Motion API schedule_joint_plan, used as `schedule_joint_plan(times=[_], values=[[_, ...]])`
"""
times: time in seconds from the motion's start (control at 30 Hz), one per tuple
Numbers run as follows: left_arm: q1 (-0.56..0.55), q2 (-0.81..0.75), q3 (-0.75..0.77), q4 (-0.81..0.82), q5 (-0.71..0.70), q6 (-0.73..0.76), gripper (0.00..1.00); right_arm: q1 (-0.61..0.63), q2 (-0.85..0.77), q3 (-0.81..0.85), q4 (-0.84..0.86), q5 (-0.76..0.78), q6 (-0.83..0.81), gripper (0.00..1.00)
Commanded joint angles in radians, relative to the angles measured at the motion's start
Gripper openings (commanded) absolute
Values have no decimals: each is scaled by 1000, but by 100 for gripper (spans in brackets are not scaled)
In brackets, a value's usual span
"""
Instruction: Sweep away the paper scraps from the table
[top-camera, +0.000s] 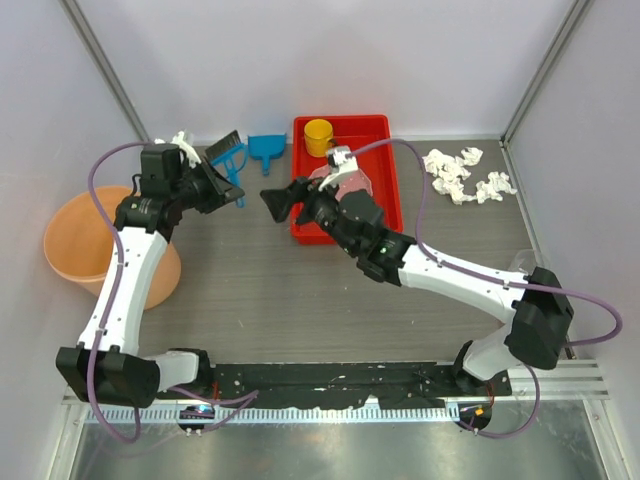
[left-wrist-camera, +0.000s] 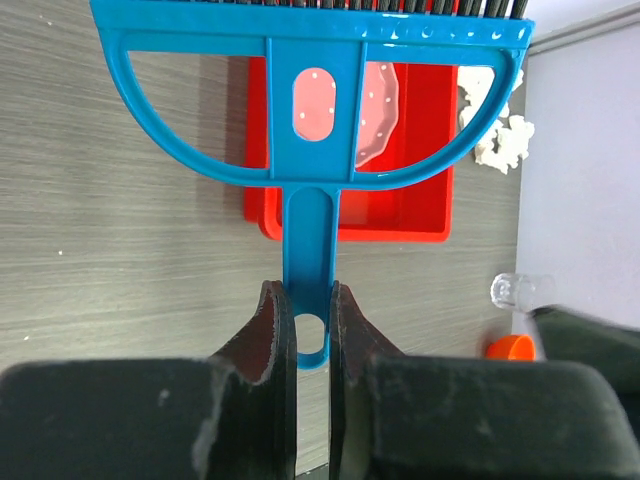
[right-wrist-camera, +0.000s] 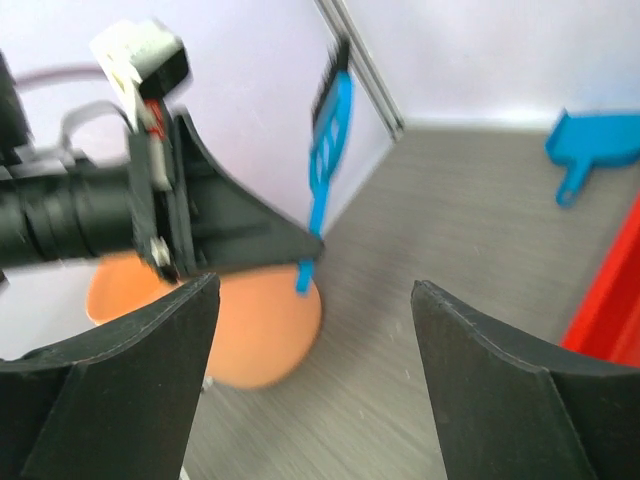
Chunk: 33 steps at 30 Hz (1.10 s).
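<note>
Brush (left-wrist-camera: 312, 165) bristles cut off at top — pink plate (left-wrist-camera: 378, 110), paper scraps (left-wrist-camera: 503, 145) partly hidden behind it.

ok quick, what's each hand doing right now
Left hand: closed on the brush handle.
Right hand: open, holding nothing.

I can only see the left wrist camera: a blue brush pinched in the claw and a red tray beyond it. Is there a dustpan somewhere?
Observer: Yes, a blue dustpan lies on the table just left of the red tray, nothing holding it.
Operator: What is the other arm doing?
Observer: The right claw hangs open and empty by the tray's left edge, pointing toward the brush.
Operator: Any paper besides the paper scraps on my right?
Observer: No, I see only those scraps.
</note>
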Motion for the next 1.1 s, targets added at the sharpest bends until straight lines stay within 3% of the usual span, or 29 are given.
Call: schedule_joint_plan(times=[0.0, 0.2, 0.33, 0.43, 0.57, 0.67, 0.77, 0.8, 0.9, 0.93, 0.97, 1.0, 1.03, 1.07], values=[[-9, -66, 17, -29, -18, 63, 0, -5, 49, 224, 33, -18, 9, 84], [-21, -86, 26, -28, 22, 51, 0, -22, 250, 451, -144, 24, 35, 86], [-21, -101, 25, -51, 34, 60, 0, -22, 254, 439, -106, 109, 22, 89], [-27, -107, 17, -55, 45, 57, 0, -26, 290, 480, -114, 77, 21, 89], [-32, -106, 9, -52, 57, 51, 0, -26, 362, 551, -138, -1, 39, 79], [-35, -112, 12, -49, 64, 52, 0, -31, 405, 574, -148, -23, 59, 63], [-33, -119, 15, -46, 80, 61, 0, -40, 416, 567, -111, -49, 76, 29], [-35, -119, 14, -46, 91, 69, 0, -43, 413, 560, -99, -73, 69, 5], [-36, -122, -1, -25, 166, 113, 0, -68, 374, 514, -71, -116, 44, 1], [-36, -115, -3, -35, 206, 188, 5, -77, 353, 492, -66, -159, 7, 1], [-35, -109, 5, -63, 214, 260, 19, -104, 309, 437, -59, -190, -13, 1], [-35, -100, 15, -98, 216, 329, 36, -121, 278, 407, -63, -222, -31, 1], [-36, -87, 29, -166, 216, 483, 68, -143, 249, 374, -72, -291, -74, 1], [-36, -81, 40, -207, 214, 552, 76, -158, 183, 317, -113, -314, -103, 1]])
